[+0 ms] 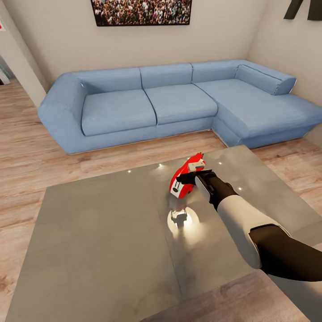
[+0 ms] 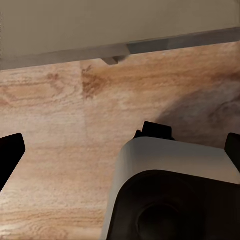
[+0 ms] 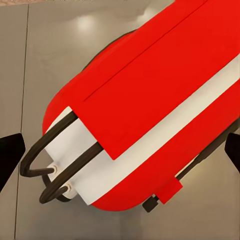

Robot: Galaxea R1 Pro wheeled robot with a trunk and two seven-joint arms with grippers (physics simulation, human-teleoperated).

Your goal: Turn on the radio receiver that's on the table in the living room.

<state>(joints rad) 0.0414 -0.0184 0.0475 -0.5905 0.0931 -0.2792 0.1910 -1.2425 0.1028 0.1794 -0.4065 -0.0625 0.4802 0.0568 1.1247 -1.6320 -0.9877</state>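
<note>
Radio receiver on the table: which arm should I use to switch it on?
Right. The right tool is already at the radio receiver on the table, which looms large between its open fingers in the right wrist view. The left tool faces wood floor.

From my remote seat: a blue L-shaped sofa [image 1: 170,105] lines beige walls [image 1: 67,40] on a light plank floor [image 1: 27,156]. A framed crowd photo [image 1: 141,11] hangs above it, and ceiling lights glint off a glossy grey tabletop [image 1: 98,241].
</note>
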